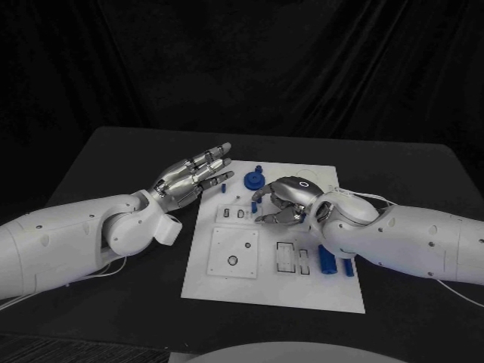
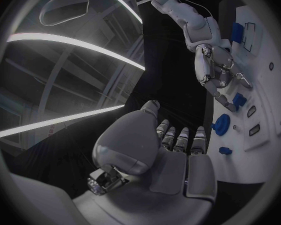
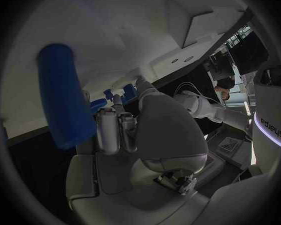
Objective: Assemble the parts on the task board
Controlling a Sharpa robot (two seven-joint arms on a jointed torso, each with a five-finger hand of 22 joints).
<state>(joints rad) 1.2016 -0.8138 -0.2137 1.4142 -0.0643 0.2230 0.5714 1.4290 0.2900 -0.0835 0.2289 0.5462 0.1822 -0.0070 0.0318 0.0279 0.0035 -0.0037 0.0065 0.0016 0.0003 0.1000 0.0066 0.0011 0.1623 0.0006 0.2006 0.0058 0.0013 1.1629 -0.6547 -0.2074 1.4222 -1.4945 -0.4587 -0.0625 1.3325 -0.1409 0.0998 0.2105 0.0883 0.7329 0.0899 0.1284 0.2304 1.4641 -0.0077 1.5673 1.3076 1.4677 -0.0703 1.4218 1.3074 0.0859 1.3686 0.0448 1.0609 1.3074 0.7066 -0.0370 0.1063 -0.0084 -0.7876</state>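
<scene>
The white task board [image 1: 234,283] lies in the middle of the black table. My right hand [image 1: 286,200] hovers over its far half with fingers curved down; its fingertips [image 2: 230,104] reach the board beside a small blue part [image 2: 239,100], and I see nothing held in it. A round blue part [image 1: 254,181] and a small blue peg [image 1: 259,168] stand near the far edge. Two blue bars [image 1: 327,259] lie by the right edge, under my right forearm. My left hand [image 1: 193,178] floats open and flat beside the board's far left corner.
Rectangular slots [image 1: 291,257] and a round hole [image 1: 232,260] are cut into the board's near half. Bare black table [image 1: 111,162] surrounds the board. My right forearm [image 1: 417,242] lies across the board's right edge.
</scene>
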